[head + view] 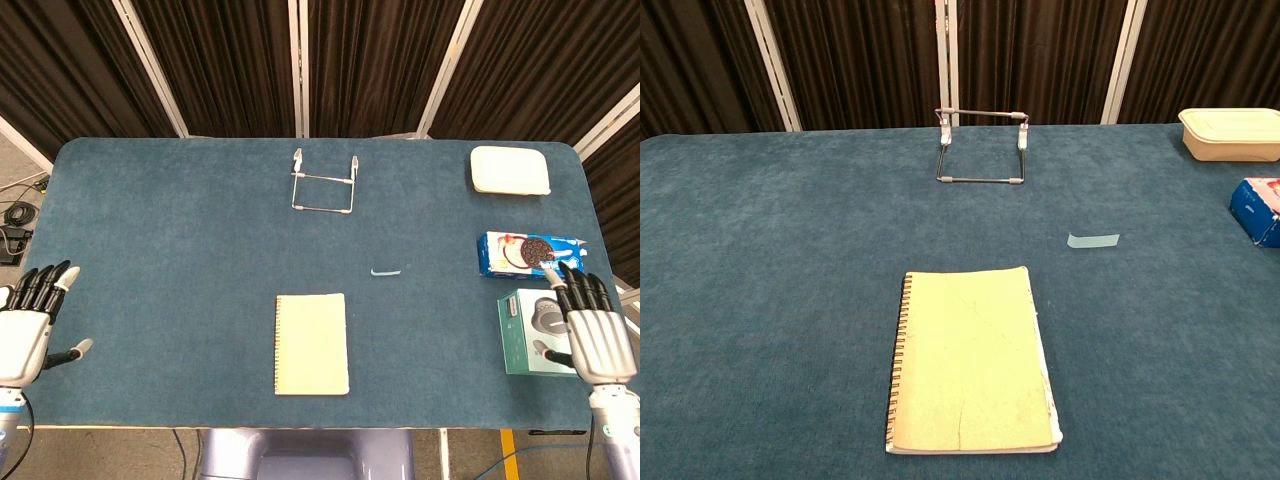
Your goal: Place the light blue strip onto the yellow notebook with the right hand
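The light blue strip (pixel 386 271) (pixel 1093 240) lies flat on the blue table, right of centre. The yellow spiral notebook (pixel 312 343) (pixel 972 361) lies closed near the front edge, below and left of the strip. My right hand (pixel 594 330) hovers at the front right corner over a teal box, fingers spread and empty, far to the right of the strip. At the front left edge my left hand (pixel 28 327) is spread and holds nothing. Neither hand shows in the chest view.
A teal box (pixel 532 333) lies partly under my right hand. A blue cookie pack (pixel 525 253) (pixel 1260 208) sits behind it and a cream lidded container (pixel 510 170) (pixel 1232 133) at the back right. A wire stand (pixel 323 183) (pixel 981 147) is at the back centre.
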{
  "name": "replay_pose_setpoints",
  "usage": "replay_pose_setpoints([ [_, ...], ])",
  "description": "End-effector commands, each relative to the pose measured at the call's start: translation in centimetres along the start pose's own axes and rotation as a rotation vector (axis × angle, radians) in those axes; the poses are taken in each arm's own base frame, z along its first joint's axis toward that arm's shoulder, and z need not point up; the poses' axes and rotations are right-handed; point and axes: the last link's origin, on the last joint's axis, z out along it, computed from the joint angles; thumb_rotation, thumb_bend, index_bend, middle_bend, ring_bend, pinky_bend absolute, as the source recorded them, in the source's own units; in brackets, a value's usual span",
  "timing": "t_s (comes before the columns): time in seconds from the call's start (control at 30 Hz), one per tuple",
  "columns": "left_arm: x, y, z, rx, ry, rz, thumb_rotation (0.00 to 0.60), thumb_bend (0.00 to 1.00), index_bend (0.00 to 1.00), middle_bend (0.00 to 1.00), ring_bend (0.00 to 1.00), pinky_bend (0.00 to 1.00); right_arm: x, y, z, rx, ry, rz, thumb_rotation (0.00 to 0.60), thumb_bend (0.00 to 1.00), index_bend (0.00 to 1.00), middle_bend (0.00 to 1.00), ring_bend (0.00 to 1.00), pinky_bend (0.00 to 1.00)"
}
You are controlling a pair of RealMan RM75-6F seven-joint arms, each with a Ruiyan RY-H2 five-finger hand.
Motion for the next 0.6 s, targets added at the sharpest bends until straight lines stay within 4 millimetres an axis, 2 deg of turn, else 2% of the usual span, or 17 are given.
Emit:
replay_pose_setpoints([
  [0.03,-0.3,-0.1,0.4,0.006,-0.003,0.01,0.6,0.0,0.0,0.0,0.0,0.0,-0.3,-0.9,4.0,0.045,-0.043,-0.012,0.6,0.0,0.03,0.0,0.0,0.0],
  [0.2,-0.6,-0.3,0.9,0.019,-0.002,0.02,0.6,0.0,0.0,0.0,0.0,0.0,-0.9,-2.6,7.8,0.091,-0.087,-0.014,0.6,0.0,0.14,0.0,0.0,0.0],
  [0.27,-0.9,-0.6,1.4,0.035,-0.005,0.027,0.6,0.0,0.0,0.0,0.0,0.0,-1.9,-4.8,10.8,0.136,-0.138,0.002,0.6,0.01,0.21,0.0,0.0,0.0],
  [0.33,-1.1,-0.8,1.7,0.047,-0.008,0.032,0.6,0.0,0.0,0.0,0.0,0.0,-2.8,-6.2,12.7,0.153,-0.162,0.023,0.6,0.04,0.28,0.0,0.0,0.0],
  [0.47,-1.3,-1.1,2.0,0.066,-0.014,0.039,0.6,0.0,0.0,0.0,0.0,0.0,-4.2,-8.3,15.0,0.181,-0.194,0.041,0.6,0.14,0.38,0.0,0.0,0.0],
  [0.6,-1.5,-1.3,2.3,0.08,-0.018,0.044,0.6,0.0,0.0,0.0,0.0,0.0,-5.8,-10.1,16.6,0.201,-0.223,0.031,0.6,0.18,0.42,0.0,0.0,0.0],
])
